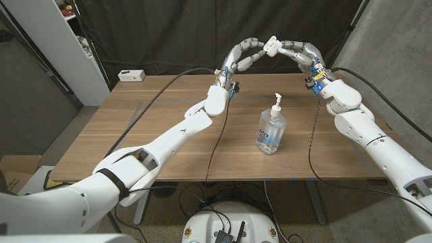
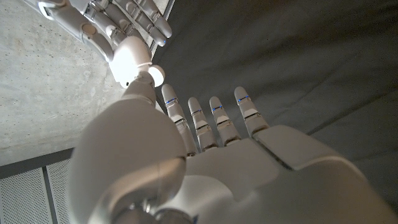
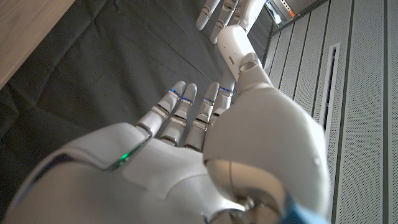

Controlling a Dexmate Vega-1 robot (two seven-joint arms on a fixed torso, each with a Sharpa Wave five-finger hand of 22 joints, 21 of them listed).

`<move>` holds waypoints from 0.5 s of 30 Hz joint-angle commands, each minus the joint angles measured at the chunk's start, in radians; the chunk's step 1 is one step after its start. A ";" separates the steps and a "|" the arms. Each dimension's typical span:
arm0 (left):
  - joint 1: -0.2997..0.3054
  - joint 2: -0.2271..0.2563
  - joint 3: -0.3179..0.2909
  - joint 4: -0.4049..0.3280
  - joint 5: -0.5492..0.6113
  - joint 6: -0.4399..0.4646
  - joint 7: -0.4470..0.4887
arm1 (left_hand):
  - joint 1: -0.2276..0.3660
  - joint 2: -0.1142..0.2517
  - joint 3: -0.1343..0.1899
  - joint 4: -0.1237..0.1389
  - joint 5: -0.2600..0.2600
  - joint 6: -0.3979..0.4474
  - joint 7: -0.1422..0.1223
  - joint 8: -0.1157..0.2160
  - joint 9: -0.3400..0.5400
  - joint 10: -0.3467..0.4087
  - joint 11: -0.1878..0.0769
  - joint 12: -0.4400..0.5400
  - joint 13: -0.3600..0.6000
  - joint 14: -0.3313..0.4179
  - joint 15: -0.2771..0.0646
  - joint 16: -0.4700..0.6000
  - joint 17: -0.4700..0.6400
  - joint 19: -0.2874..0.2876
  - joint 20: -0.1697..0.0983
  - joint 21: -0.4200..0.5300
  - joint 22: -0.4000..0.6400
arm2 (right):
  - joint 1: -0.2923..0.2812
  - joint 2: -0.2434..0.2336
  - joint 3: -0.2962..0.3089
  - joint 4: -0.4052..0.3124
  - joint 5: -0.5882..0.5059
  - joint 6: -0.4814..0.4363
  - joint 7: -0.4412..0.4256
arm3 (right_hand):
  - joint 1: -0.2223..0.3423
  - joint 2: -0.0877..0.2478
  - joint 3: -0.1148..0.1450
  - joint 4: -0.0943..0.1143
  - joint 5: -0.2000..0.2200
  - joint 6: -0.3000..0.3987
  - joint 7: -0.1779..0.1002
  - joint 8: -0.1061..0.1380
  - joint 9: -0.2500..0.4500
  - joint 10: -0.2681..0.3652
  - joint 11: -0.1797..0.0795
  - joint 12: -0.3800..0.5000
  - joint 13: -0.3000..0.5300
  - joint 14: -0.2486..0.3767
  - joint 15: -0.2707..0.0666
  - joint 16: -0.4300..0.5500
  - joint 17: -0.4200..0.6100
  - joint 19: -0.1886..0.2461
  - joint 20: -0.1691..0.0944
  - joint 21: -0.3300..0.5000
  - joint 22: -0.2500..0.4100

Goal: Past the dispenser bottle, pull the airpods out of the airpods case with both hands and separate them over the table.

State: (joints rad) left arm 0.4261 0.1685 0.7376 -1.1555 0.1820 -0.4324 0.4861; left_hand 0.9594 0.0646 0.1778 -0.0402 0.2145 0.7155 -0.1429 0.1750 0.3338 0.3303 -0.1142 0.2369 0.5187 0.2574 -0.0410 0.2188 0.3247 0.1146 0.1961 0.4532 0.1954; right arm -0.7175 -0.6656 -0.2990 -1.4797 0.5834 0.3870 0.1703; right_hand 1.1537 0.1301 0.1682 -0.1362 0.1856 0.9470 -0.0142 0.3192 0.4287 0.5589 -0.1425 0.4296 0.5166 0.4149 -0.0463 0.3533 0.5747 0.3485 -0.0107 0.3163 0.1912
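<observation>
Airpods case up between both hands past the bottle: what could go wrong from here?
1. The airpods case is pinched high in the air between the left hand and the right hand, above the table top. A slip would likely send it onto the wood.
2. The grip looks like fingertips only, so pulling apart may pop the case loose.
3. The dispenser bottle stands below, between the arms; a lowered forearm could tip it.
</observation>
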 commanded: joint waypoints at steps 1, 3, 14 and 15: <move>-0.008 -0.013 -0.002 0.055 0.032 -0.077 0.071 | 0.015 0.007 0.009 -0.015 0.005 0.018 -0.021 0.017 -0.003 0.000 -0.003 0.004 0.000 0.006 -0.044 0.009 -0.002 0.010 0.002 0.000 0.003 | 0.010 0.005 -0.006 0.007 0.003 -0.019 -0.007 | 0.001 0.006 0.008 0.000 0.005 0.032 -0.023 0.005 0.195 0.011 0.000 0.007 0.004 0.008 -0.147 -0.002 0.003 0.004 0.009 -0.001 0.000; -0.014 -0.014 0.002 0.068 0.040 -0.094 0.076 | 0.025 0.010 0.012 -0.020 0.006 0.041 -0.035 0.028 -0.005 0.001 -0.001 0.005 -0.001 0.007 -0.043 0.008 -0.003 0.012 0.003 -0.001 0.003 | 0.012 0.006 -0.007 0.007 0.003 -0.022 -0.007 | 0.002 0.006 0.008 0.000 0.005 0.032 -0.023 0.005 0.195 0.012 0.000 0.007 0.004 0.009 -0.146 -0.003 0.003 0.004 0.009 -0.002 0.000; -0.021 -0.010 0.005 0.061 0.043 -0.058 0.054 | 0.041 0.003 0.004 -0.038 0.005 0.105 -0.058 0.045 -0.019 -0.061 0.012 -0.017 -0.010 -0.082 -0.018 -0.025 -0.017 -0.028 0.010 -0.026 0.000 | 0.025 0.010 -0.014 0.015 -0.001 -0.024 -0.001 | 0.001 0.006 0.008 0.000 0.004 0.032 -0.026 0.004 0.197 0.012 -0.001 0.006 0.003 0.008 -0.145 -0.002 0.007 0.003 0.010 -0.002 0.000; -0.022 -0.010 0.006 0.059 0.045 -0.053 0.053 | 0.042 0.002 0.002 -0.039 0.005 0.107 -0.059 0.045 -0.020 -0.071 0.015 -0.021 -0.011 -0.094 -0.012 -0.028 -0.019 -0.030 0.005 -0.028 -0.001 | 0.026 0.011 -0.015 0.016 0.000 -0.023 0.001 | 0.000 0.006 0.008 0.000 0.004 0.033 -0.025 0.004 0.196 0.012 -0.001 0.006 0.004 0.009 -0.144 -0.002 0.008 0.003 0.010 -0.002 0.000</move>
State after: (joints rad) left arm 0.4133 0.1589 0.7375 -1.1022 0.2153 -0.5013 0.5417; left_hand 0.9900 0.0660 0.1807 -0.0707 0.2146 0.8077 -0.2013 0.2166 0.3153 0.2780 -0.1049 0.2244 0.5095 0.1854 -0.0388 0.1993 0.3073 0.0946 0.2017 0.4309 0.1954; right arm -0.7032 -0.6598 -0.3070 -1.4710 0.5857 0.3685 0.1649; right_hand 1.1525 0.1287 0.1680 -0.1363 0.1849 0.9469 -0.0143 0.3174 0.4287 0.5624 -0.1390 0.4296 0.5166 0.4148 -0.0463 0.3533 0.5773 0.3450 -0.0072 0.3163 0.1905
